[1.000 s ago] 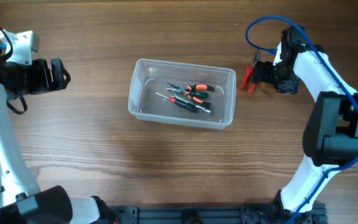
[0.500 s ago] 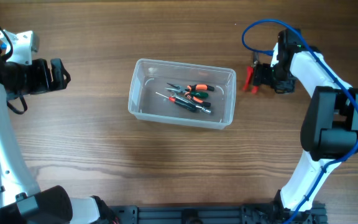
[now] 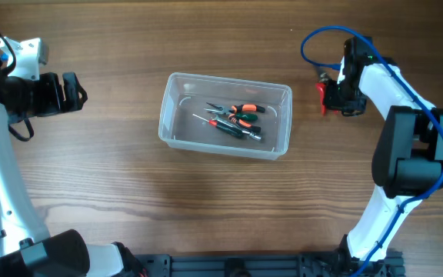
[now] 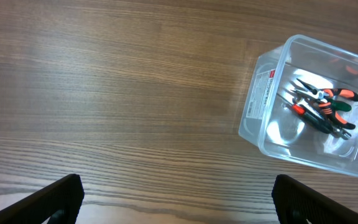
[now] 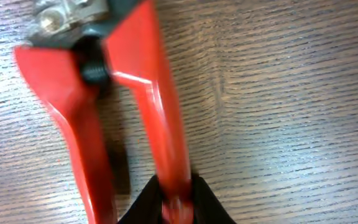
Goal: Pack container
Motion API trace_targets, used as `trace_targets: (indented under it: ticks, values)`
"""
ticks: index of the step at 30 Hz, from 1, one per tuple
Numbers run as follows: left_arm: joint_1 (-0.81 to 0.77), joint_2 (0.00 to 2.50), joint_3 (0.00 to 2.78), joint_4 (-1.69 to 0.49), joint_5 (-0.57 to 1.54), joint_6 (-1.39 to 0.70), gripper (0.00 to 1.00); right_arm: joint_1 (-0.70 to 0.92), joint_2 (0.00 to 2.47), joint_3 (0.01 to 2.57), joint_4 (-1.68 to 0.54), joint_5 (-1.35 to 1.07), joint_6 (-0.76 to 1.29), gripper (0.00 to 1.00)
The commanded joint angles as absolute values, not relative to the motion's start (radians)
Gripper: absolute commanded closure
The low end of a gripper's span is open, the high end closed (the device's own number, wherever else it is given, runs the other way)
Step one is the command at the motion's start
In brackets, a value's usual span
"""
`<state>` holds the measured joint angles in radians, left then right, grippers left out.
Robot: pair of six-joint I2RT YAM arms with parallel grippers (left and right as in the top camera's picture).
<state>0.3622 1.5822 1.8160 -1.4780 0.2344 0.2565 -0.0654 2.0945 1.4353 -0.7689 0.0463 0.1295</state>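
The red-handled pliers (image 3: 323,96) have shifted right since a second ago, away from the container (image 3: 229,78) and in toward the right arm; the tub itself has not moved.

The container sits at mid-table, a clear rectangular tub with its long sides running left to right. In the left wrist view it lies at the right edge, a white label (image 4: 257,93) on its near end wall. Inside it lie a few hand tools in a loose heap: orange-handled pliers (image 3: 241,108), a green-handled tool (image 3: 246,119) and a thin screwdriver (image 3: 225,126), all around the tub's centre.

To the right of the tub and a little farther back, apart from its wall, the right gripper (image 3: 331,96) is clamped on the red-handled pliers. The right wrist view shows its black fingertips (image 5: 210,202) pinching one red handle, the other handle free beside it and the metal pivot (image 5: 61,15) at the top, with the pliers low over the wooden table (image 3: 129,200).

The left gripper (image 3: 74,92) hangs well off to the left, its fingers spread wide and holding nothing.
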Motion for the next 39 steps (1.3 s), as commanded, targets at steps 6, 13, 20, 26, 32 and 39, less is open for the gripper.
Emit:
trace_targets:
  ticks: [6, 13, 20, 26, 32, 39]
  values:
    - [0.364, 1.584, 1.813, -1.478, 0.254, 0.254, 0.00, -0.063, 2.141, 1.428, -0.782, 0.037, 0.125, 0.95]
    - [0.364, 1.584, 1.813, -1.478, 0.254, 0.255, 0.00, -0.063, 2.141, 1.428, -0.782, 0.033, 0.105, 0.96]
    - [0.364, 1.584, 1.813, -1.478, 0.254, 0.255, 0.00, -0.058, 2.074, 1.482, -0.832, 0.033, 0.057, 0.96]
    - [0.364, 1.584, 1.813, -1.478, 0.254, 0.254, 0.00, 0.010, 1.869, 1.530, -0.868, 0.037, -0.067, 0.96]
    - [0.364, 1.584, 1.813, -1.478, 0.254, 0.254, 0.00, 0.227, 1.728, 1.530, -0.861, 0.168, -0.155, 0.96]
    - [0.364, 1.584, 1.813, -1.478, 0.254, 0.254, 0.00, 0.255, 1.728, 1.530, -0.860, 0.188, -0.155, 0.96]
